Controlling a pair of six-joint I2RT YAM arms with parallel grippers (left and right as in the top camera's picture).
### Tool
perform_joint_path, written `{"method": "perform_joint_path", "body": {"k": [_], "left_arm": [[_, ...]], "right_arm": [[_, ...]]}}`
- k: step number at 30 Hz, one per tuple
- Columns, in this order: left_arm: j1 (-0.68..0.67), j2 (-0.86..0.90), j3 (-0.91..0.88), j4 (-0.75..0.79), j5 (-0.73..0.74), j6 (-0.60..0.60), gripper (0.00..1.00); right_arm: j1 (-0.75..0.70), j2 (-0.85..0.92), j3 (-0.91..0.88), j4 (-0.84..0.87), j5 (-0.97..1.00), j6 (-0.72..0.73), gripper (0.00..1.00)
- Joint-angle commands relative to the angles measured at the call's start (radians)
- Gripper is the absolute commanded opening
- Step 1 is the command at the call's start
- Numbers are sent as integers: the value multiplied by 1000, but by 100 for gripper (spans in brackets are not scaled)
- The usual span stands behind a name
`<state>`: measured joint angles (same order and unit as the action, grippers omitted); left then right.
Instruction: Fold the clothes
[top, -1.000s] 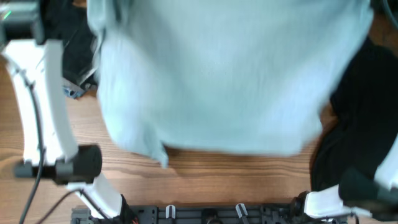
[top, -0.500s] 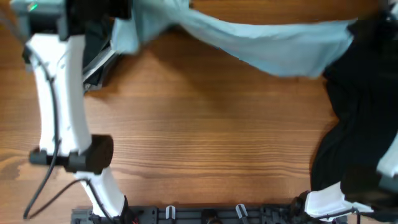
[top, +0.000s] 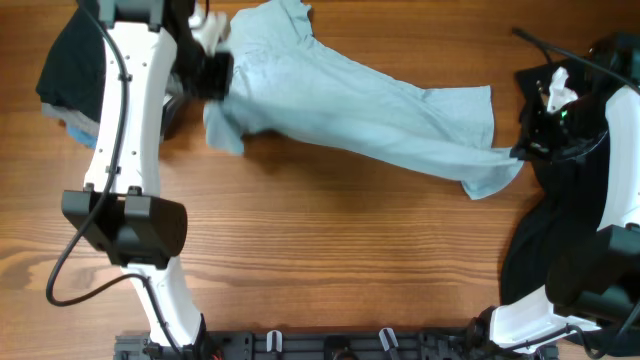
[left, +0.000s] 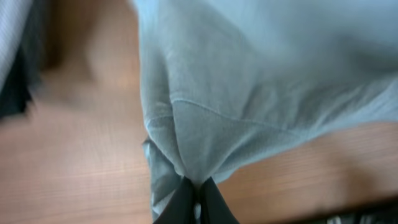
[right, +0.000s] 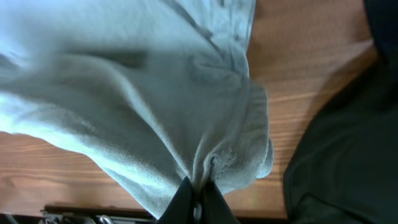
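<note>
Sky-blue T-shirt (top: 350, 105), thin, creased, black garment (top: 540, 240)

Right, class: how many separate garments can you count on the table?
3. A pale blue T-shirt stretched across the middle, a black garment at the right edge, and a dark garment top left, partly behind the left arm; more may lie beneath it.

I see a brown wood-grain tabletop (top: 330, 250). Along its near edge runs a black rail (top: 420, 346) carrying small silver clips (top: 272, 340).

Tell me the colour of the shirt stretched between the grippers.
The T-shirt is plain pale blue, clearest overhead.
</note>
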<state>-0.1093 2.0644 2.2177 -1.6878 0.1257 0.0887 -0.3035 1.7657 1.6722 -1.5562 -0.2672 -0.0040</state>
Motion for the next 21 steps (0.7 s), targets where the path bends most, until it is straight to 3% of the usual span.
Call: {"method": "perform_joint_path", "body": {"k": [1, 5, 10, 12, 13, 16, 17, 19, 21], "left_arm": [[18, -114, -277, 3, -42, -21, 4], [46, -166, -485, 11, -42, -45, 4], [64, -166, -553, 3, -50, -75, 10], [64, -166, -554, 3, -49, -76, 16], [64, -166, -554, 3, -49, -75, 28], [66, -166, -554, 9, -50, -74, 40], [68, -166, -554, 17, -50, -74, 41], [79, -166, -554, 59, -50, -74, 48], [87, -166, -558, 142, -48, -75, 50]], "right_arm": [[3, -4, -78, 0, 147, 89, 4], [3, -4, -172, 3, 351, 230, 4], [3, -4, -211, -10, 419, 268, 9], [3, -4, -211, -24, 462, 298, 9], [3, -4, -211, -27, 473, 303, 11], [3, -4, -211, -22, 473, 302, 52], [3, -4, -211, -22, 473, 302, 55], [3, -4, -210, -12, 473, 297, 72], [3, -4, -210, 10, 465, 293, 77]]}}
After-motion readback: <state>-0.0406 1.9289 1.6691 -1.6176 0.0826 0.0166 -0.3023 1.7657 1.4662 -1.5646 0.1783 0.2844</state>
